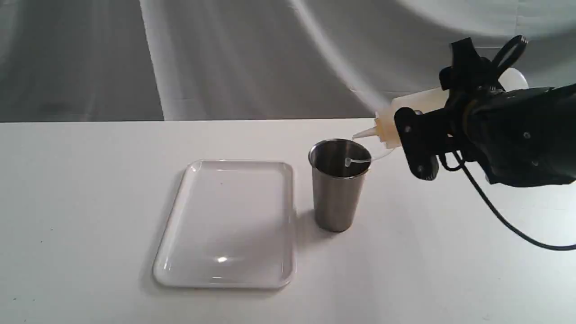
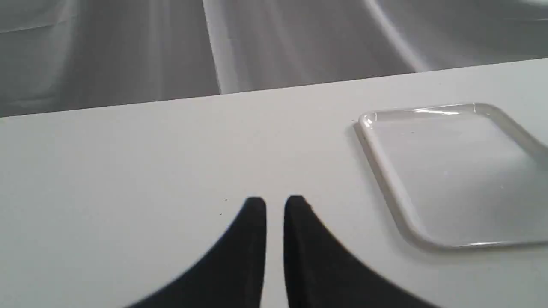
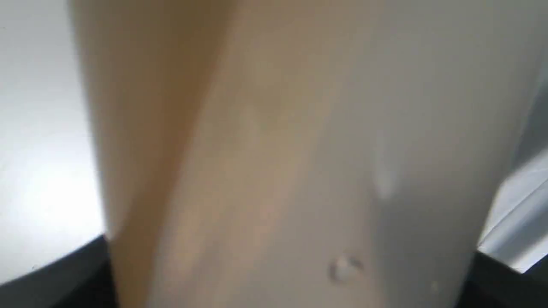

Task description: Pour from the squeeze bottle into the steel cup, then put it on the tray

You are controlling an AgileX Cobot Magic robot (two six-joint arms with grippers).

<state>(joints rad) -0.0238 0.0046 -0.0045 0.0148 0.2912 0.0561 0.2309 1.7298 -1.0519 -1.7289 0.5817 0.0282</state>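
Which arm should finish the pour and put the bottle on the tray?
Right. The right gripper holds the squeeze bottle tipped, nozzle over the steel cup, with the tray just beside it. The left gripper holds nothing.

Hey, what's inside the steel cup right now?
The cup looks dark inside; the bottle's dangling cap shows against its opening. No liquid shows, and the near wall hides the bottom.

The squeeze bottle [image 1: 411, 105] is translucent whitish, with amber liquid showing through, and the steel cup [image 1: 335, 198] is brushed silver-grey outside and dark inside. The tray [image 1: 220, 282] is glossy white on a plain white table [image 1: 90, 202]; the backdrop cloth [image 1: 225, 58] is grey with paler streaks.
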